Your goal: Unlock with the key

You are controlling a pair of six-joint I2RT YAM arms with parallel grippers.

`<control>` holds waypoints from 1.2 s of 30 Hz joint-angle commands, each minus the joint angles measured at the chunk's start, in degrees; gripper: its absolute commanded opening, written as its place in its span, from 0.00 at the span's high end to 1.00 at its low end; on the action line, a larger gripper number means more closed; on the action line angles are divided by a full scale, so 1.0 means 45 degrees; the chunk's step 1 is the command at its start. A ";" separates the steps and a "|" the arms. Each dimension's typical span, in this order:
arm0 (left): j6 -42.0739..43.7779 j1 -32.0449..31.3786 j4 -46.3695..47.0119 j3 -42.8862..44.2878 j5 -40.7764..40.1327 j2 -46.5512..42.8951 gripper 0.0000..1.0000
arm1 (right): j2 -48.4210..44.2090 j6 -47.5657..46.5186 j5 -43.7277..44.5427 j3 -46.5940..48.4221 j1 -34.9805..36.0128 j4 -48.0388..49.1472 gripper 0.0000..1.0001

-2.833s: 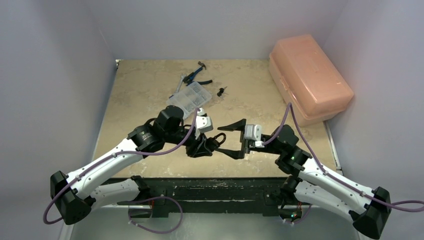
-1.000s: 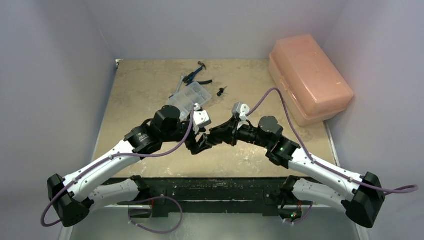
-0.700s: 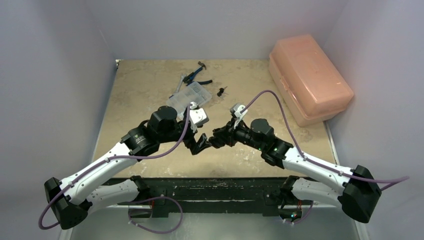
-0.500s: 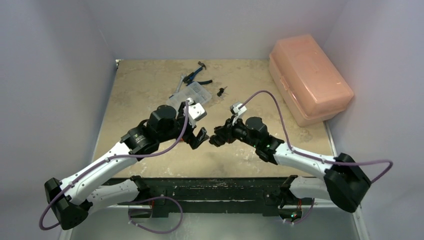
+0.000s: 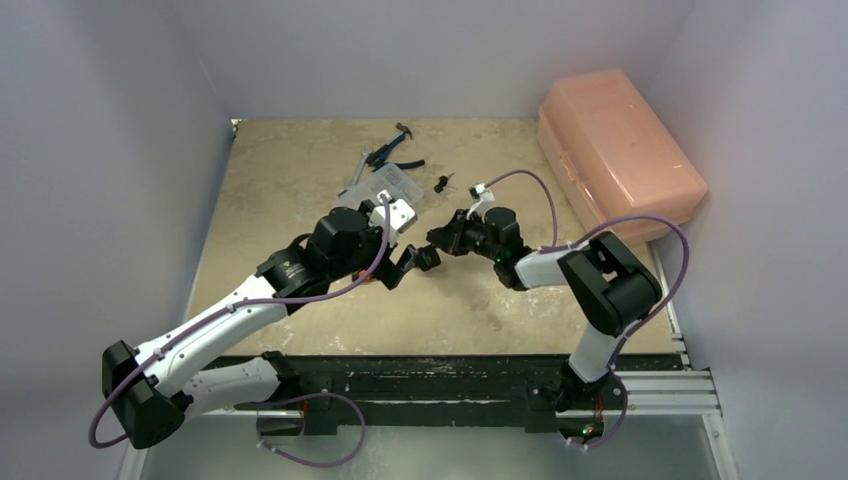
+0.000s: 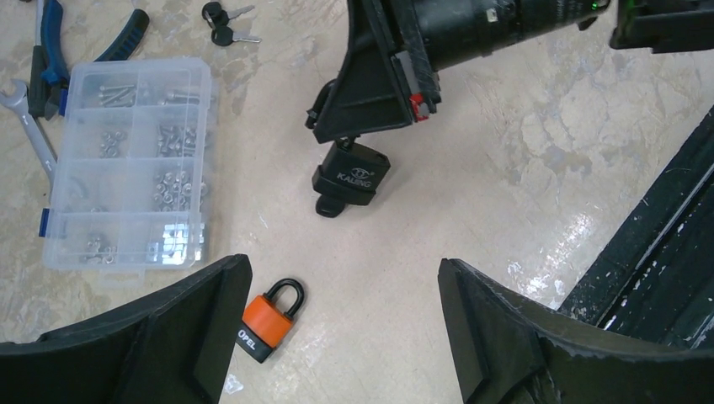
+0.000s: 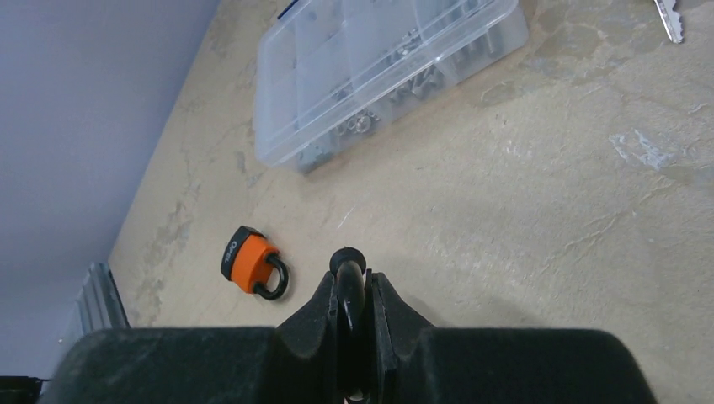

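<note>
My right gripper is shut on the shackle of a black padlock, which hangs just above the table. A round black stub sticks out of its underside; I cannot tell whether it is a key. In the right wrist view the black padlock shows edge-on between the closed fingers. My left gripper stands open and empty just short of the lock. An orange padlock lies on the table beside its left finger. Two black-headed keys lie farther back.
A clear parts organizer sits behind the left gripper, with blue pliers and a wrench beyond it. A large pink plastic box fills the back right corner. The orange padlock lies left of the right gripper.
The left gripper has opened and let go of the black padlock. The right gripper, open and empty before, has closed on the padlock and come down lower over the table.
</note>
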 commanded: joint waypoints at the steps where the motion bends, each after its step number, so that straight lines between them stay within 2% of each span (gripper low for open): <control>1: -0.0148 0.0085 0.0276 0.0245 -0.0090 0.0080 0.13 | 0.0872 0.1258 -0.0986 0.0979 -0.0607 0.1750 0.86; 2: -0.0148 0.0084 0.0284 0.0251 -0.0058 0.0111 0.13 | 0.1013 0.1348 -0.0998 0.0987 -0.0704 0.1773 0.79; 5: -0.0148 0.0082 0.0264 0.0255 0.0011 0.0169 0.13 | 0.1286 0.1397 -0.0936 0.1097 -0.0939 0.1473 0.44; 8: -0.0147 0.0107 0.0257 0.0241 0.0072 0.0210 0.14 | 0.1384 0.1359 -0.0723 0.1217 -0.1120 0.0904 0.16; 11: -0.0140 0.0103 0.0273 0.0241 0.0114 0.0239 0.14 | 0.1279 0.1163 -0.0453 0.1311 -0.1307 0.0117 0.02; 16: -0.0147 0.0106 0.0265 0.0245 0.0114 0.0278 0.14 | 0.0946 0.0588 0.0220 0.1708 -0.1698 -0.1872 0.01; 23: -0.0138 0.0112 0.0235 0.0262 -0.0233 0.0345 0.15 | 0.0452 -0.1010 0.3481 0.3012 -0.1766 -0.6156 0.01; 29: -0.0109 0.0102 0.0105 0.0313 -0.0846 0.0525 0.18 | -0.0445 -0.2449 0.4869 0.3358 -0.1771 -0.7184 0.01; 33: -0.0128 0.0102 0.0014 0.0371 -0.1162 0.0647 0.20 | -0.0834 -0.2914 0.4337 0.3811 -0.1769 -0.7212 0.01; 36: -0.0128 0.0102 -0.0048 0.0398 -0.1280 0.0691 0.22 | -0.0514 -0.3009 0.4404 0.4942 -0.1776 -0.8285 0.01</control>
